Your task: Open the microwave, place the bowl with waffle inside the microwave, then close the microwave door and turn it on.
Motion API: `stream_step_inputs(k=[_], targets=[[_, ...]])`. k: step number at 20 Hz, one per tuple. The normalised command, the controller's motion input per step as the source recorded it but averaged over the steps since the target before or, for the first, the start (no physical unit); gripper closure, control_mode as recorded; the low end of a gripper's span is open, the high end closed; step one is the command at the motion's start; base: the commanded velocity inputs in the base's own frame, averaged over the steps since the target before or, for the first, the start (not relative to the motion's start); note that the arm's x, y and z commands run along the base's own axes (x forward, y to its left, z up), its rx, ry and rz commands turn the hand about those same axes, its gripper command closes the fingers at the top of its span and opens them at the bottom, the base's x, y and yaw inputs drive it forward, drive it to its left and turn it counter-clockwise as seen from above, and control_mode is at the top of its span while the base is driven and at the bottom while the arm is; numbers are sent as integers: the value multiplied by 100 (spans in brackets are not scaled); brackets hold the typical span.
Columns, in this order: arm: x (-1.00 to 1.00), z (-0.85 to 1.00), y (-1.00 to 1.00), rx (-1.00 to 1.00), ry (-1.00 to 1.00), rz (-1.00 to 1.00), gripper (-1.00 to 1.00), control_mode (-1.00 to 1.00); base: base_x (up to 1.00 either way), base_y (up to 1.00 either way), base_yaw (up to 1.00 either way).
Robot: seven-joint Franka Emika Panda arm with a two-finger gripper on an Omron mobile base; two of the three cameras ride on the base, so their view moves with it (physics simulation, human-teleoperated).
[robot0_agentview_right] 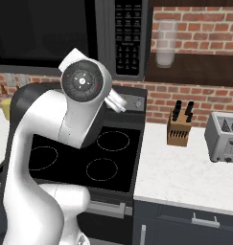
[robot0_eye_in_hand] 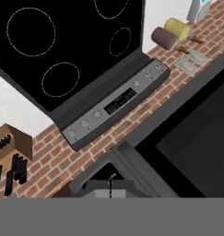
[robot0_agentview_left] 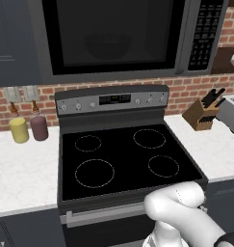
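Observation:
The microwave hangs above the stove with the microwave door flat against its front, and the keypad strip is at its right. Through the black glass a faint bowl shape shows inside; the waffle is hidden. In the right base view my arm rises in front of the stove. The white hand of my gripper sticks out below the keypad, its fingers visible. The hand view looks down along the brick wall, with the microwave at lower right.
The black stove with its control panel sits below. A knife block and a toaster stand on the right counter. A yellow canister and a maroon canister stand on the left counter. A glass jar is on the shelf.

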Motion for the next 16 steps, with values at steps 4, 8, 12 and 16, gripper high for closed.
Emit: stream_step_inputs(k=[4, 8, 12, 16], targets=[[27, 0, 1, 9, 0, -14, 100, -100, 0, 0, 0], [39, 0, 0, 16, 0, -16, 100, -100, 0, 0, 0], [43, 0, -3, 22, 0, -12, 100, -100, 0, 0, 0], [38, 0, -2, 27, 0, -5, 100, -100, 0, 0, 0]])
